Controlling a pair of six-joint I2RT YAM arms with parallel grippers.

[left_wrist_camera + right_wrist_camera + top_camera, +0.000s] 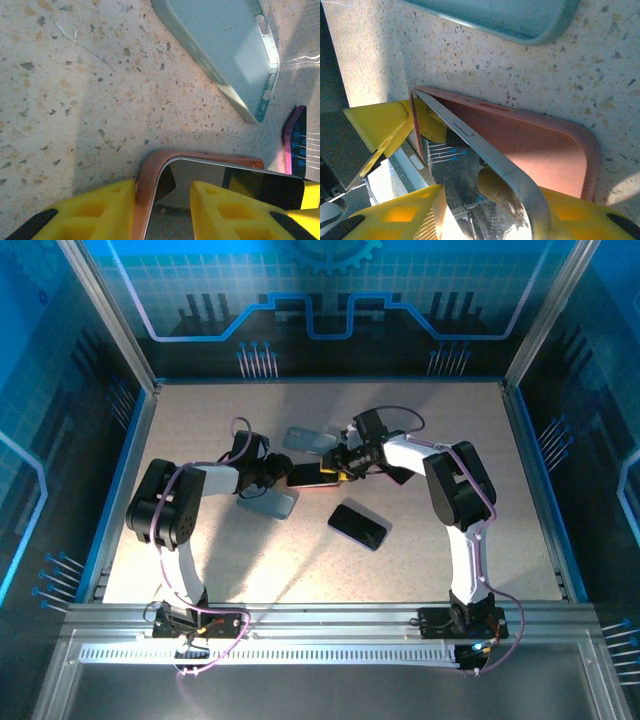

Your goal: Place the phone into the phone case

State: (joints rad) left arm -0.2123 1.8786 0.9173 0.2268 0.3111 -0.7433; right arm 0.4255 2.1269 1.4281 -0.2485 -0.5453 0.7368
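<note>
Between left hand (162,195) grasping pink case (545,145) & right hand (495,202), grip unclear, half-seated tilted phone (485,155) may pop out w/o pressure.

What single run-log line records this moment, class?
phone: tilted, partly in pink case | left gripper: grips pink case | right gripper: straddles phone | seating: unfinished

I work in a robot lab cell, not a home. An aluminium frame (108,308) boxes me in, walled by blue panels (330,290) printed with circuit and gear patterns. A speckled tabletop (470,410) serves as bench, and a slotted metal rail (330,620) trails purple cables (521,618).
</note>
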